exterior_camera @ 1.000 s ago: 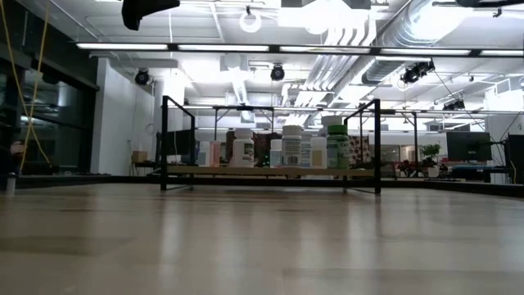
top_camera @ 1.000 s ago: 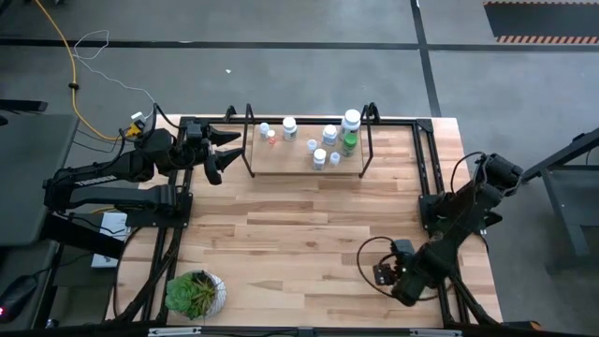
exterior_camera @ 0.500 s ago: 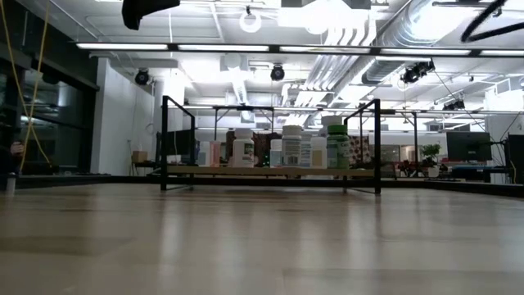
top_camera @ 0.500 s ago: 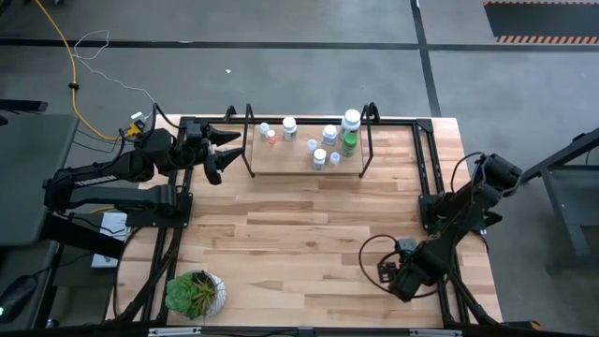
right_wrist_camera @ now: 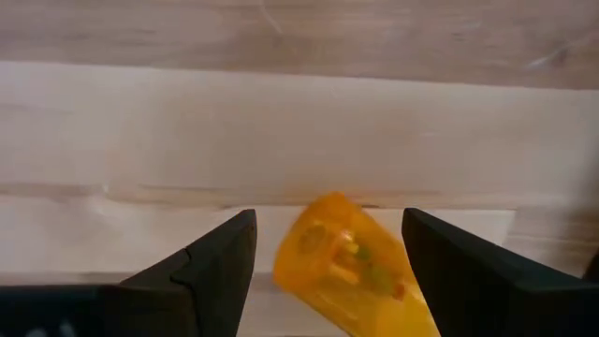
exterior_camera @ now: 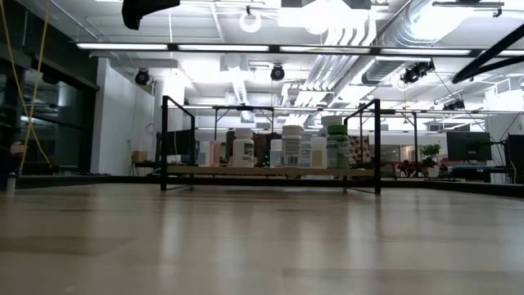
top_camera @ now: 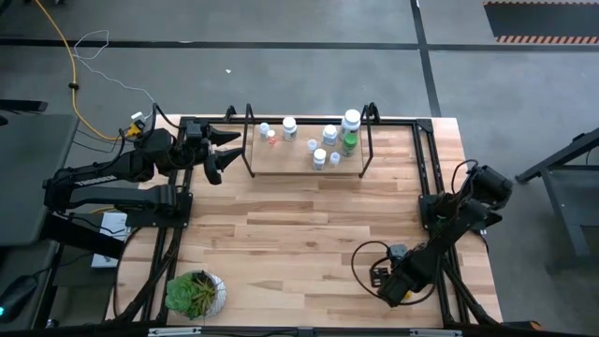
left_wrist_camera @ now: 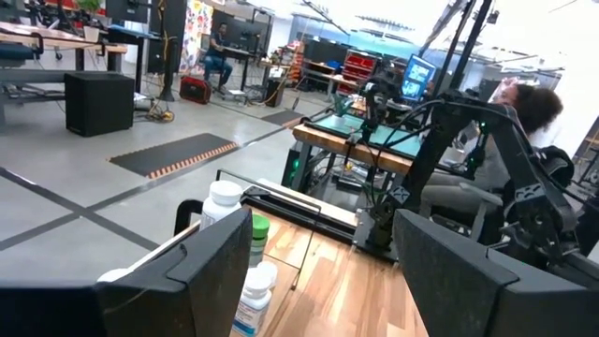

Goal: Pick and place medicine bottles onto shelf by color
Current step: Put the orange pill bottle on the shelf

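- High view: my left gripper (top_camera: 223,150) hangs just off the left end of the shelf (top_camera: 281,161) at the table's far edge, fingers spread and holding nothing. My right gripper (top_camera: 386,277) is low over the near right part of the table (top_camera: 281,234), well apart from the shelf. The medicine bottles (top_camera: 323,145) stand clustered on the shelf board, white ones mostly, a green one (top_camera: 349,142) at the right end. A potted plant (top_camera: 195,292) sits at the near left corner.
- Low view: the shelf (exterior_camera: 270,170) stands across the table with the medicine bottles (exterior_camera: 288,149) upright in a row, the green one (exterior_camera: 337,147) rightmost.
- Left wrist view: my left fingers (left_wrist_camera: 449,271) stand wide apart, empty. Past them is a white-capped bottle (left_wrist_camera: 222,202) beside a green-capped one (left_wrist_camera: 257,234). A person (left_wrist_camera: 524,122) sits in the room beyond.
- Right wrist view: my right fingers (right_wrist_camera: 211,257) are spread, with an orange bottle (right_wrist_camera: 351,262) lying on its side on the tabletop between them. I cannot tell whether they touch it.
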